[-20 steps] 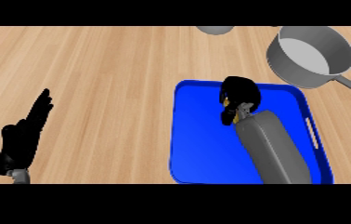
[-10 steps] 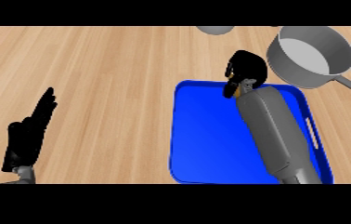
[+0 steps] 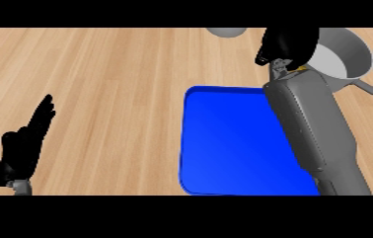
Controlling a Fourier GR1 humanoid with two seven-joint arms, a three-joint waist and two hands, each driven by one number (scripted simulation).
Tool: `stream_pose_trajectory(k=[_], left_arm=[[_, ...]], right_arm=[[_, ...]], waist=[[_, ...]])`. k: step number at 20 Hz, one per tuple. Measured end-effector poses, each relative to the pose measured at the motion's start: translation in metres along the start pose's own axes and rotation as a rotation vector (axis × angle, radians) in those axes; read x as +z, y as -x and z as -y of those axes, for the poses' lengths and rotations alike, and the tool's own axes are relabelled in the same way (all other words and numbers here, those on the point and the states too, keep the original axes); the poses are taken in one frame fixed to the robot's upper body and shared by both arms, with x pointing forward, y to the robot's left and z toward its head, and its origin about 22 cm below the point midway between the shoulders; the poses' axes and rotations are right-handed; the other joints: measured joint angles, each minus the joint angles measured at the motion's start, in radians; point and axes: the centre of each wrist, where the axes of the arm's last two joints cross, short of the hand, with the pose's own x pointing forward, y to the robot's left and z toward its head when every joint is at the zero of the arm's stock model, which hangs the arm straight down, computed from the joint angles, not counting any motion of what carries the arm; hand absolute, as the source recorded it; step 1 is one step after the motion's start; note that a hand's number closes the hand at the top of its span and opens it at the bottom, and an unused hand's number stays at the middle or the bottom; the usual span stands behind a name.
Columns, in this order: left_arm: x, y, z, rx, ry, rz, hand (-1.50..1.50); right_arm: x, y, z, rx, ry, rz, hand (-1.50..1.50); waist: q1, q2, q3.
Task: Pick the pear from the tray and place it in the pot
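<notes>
Right robot hand (image 3: 287, 45) curled, probably round the hidden pear, beside pot (image 3: 341, 59) rim for release; left robot hand (image 3: 25, 145) rests open

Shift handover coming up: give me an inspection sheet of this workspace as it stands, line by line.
Surface: wooden counter, bare across the left and middle.
Job's things: blue tray at lower right, no pear showing on it; grey pot at upper right, handle pointing lower right; the pear cannot be seen, possibly hidden in the right hand.
Clutter: grey round object cut off at the top edge, not identifiable.
Hands: right hand curled, at the pot's left rim; left hand open, resting at the lower left edge, fingers up.
Cables: nothing seen.
Surroundings: nothing seen beyond the counter.
</notes>
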Motion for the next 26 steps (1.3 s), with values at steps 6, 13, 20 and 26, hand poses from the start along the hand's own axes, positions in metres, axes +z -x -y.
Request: stream_pose_trajectory(k=[6,13,20,26], left_arm=[[0.005,0.004,0.003,-0.001,0.003,-0.001,0.00],[-0.003,-0.007,0.000,0.007,0.005,0.004,0.00],[-0.005,-0.007,0.001,0.008,0.011,0.009,0.00],[-0.007,-0.008,0.005,0.003,0.018,0.010,0.00]], right_arm=[[-0.005,0.014,0.035,-0.149,0.138,-0.048,1.50],[-0.036,0.058,0.056,-0.247,0.224,-0.074,1.50],[-0.082,0.107,0.055,-0.282,0.248,-0.093,1.50],[-0.122,0.144,0.054,-0.266,0.240,-0.104,1.50]], waist=[[0.000,0.001,0.000],[0.002,0.004,0.000],[0.007,0.006,0.001],[0.015,0.009,0.001]])
